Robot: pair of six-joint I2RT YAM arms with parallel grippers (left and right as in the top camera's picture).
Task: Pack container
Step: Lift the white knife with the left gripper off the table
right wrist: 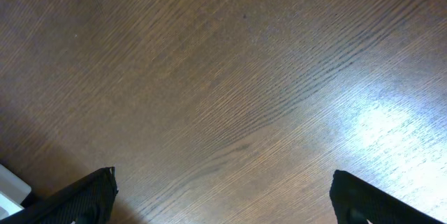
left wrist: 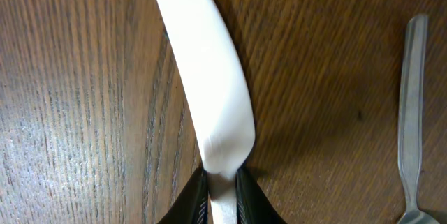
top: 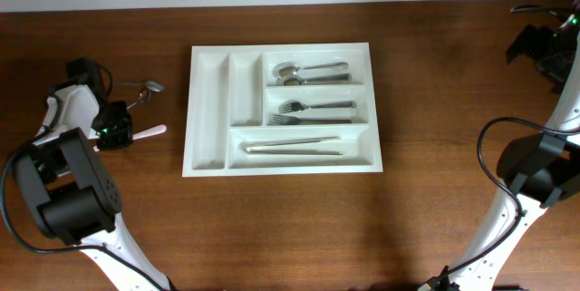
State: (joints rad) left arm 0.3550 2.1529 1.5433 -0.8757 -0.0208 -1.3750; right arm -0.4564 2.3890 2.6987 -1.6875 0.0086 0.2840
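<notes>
The white cutlery tray [top: 208, 101] lies in the middle of the table. It holds spoons [top: 308, 72] in the top wide compartment, forks [top: 313, 111] in the middle one and knives [top: 294, 146] in the bottom one; its two long narrow compartments at the left are bare. My left gripper [top: 127, 134] is at the table's left, shut on a white plastic knife [left wrist: 209, 77], which also shows in the overhead view [top: 149, 131]. A metal spoon [top: 149, 86] lies on the table just beyond it, its handle visible in the left wrist view [left wrist: 412, 112]. My right gripper [right wrist: 223, 196] is open and empty over bare wood at the far right [top: 544, 46].
The brown wooden table runs to a white wall along the back edge. Both arms reach in from the front edge, with black cables looping by the right arm [top: 507, 173].
</notes>
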